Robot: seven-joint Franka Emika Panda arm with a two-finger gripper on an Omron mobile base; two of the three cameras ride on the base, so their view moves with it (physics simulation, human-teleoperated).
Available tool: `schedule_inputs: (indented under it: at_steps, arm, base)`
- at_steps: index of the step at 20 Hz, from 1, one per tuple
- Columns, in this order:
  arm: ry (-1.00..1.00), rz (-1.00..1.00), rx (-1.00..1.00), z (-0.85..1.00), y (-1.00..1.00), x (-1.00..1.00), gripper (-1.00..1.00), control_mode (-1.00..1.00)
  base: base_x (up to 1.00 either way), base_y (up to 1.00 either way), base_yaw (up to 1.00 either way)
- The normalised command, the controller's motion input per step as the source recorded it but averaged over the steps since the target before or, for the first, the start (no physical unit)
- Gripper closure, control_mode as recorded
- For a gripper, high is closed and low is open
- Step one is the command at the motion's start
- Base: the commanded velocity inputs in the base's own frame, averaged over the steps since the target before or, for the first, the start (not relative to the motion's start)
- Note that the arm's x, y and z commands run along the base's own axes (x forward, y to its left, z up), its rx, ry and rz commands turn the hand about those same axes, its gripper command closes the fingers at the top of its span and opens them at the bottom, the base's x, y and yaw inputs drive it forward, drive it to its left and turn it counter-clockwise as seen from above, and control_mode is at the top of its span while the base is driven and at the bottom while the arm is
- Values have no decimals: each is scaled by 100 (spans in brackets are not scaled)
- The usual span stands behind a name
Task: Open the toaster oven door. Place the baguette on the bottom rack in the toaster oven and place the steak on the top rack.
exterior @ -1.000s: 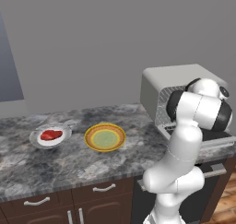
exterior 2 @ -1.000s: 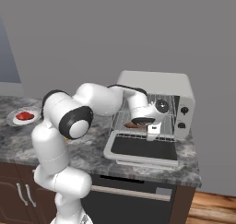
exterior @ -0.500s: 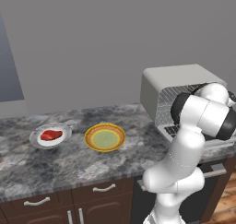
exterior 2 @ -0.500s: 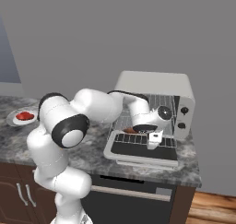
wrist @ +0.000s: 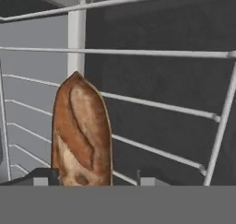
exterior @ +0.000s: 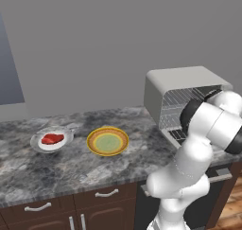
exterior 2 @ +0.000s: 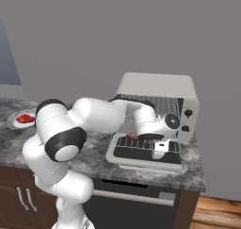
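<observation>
While the toaster oven [exterior 2: 157, 103] is seen with its interior exposed, the toaster oven door [exterior 2: 143, 153] is laid flat on the desk [exterior: 71, 165] in front of it, as the right base view shows. In that view the arm is reached into the opening, and the gripper [exterior 2: 159, 149] is placed low at the front of the cavity, just above the door; its tips are too small there to be judged. From the left base view the oven mouth is largely covered by the robot's own elbow, so little of the racks can be made out.

Along the hand view, the baguette [wrist: 82, 133] is seen standing up between the two dark fingertips [wrist: 44, 178], with wire bars of a rack [wrist: 156, 108] running behind it. Whether the tips are pressed on the loaf or merely stand beside it cannot be told, since the lower end of the loaf and the tips are cut off at the bottom of the picture. Which rack the bars belong to cannot be decided from that close view either.

Well apart to the left on the desk, the steak [exterior: 52, 139] is lying on a white plate [exterior: 41, 146], and a green plate with a yellow rim [exterior: 108, 141] is set just beside it.
</observation>
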Motion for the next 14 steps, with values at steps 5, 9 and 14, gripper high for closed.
schedule_inputs:
  at_steps: [5,9,14]
  arm:
    - [-23,7,10,50,-17,-93,-100,-100]
    - [-25,7,8,42,-11,-58,-100,-100]
    - [-26,14,5,76,-1,-76,-100,-100]
  base:
    - [0,0,0]
    - [0,0,0]
    - [0,0,0]
